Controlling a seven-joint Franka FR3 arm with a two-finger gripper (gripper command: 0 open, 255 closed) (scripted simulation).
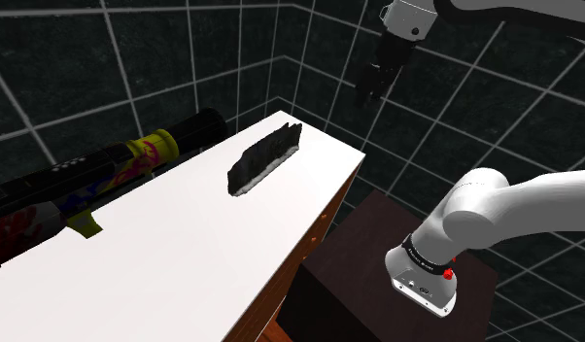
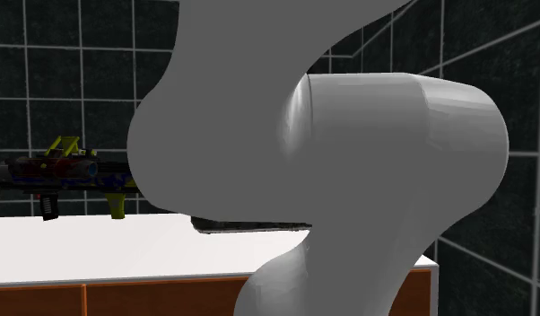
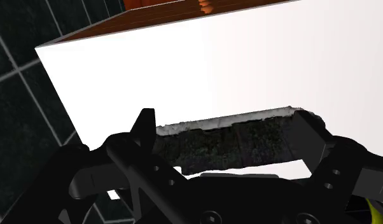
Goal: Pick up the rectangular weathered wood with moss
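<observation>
1. Currently gripper (image 1: 371,92) hangs in the air above the table's far end, jaws open, holding nothing.
2. Wood block (image 1: 264,157), dark w/ pale crusty side edge, lies flat on white table (image 1: 184,253) nr that far end.
3. Wrist view: block (image 3: 235,143) shows btwn the spread fingers (image 3: 144,130), not touched.
4. Toy blaster (image 1: 96,175), black/yellow, lies along the table edge at shoulder view's left, well apart from block.

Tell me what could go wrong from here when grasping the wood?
The open pincer seems lined up along the length of the dark wood block; without turning, it may land on top. The block lies near an edge of the white table, so a nudge could push it off.
</observation>
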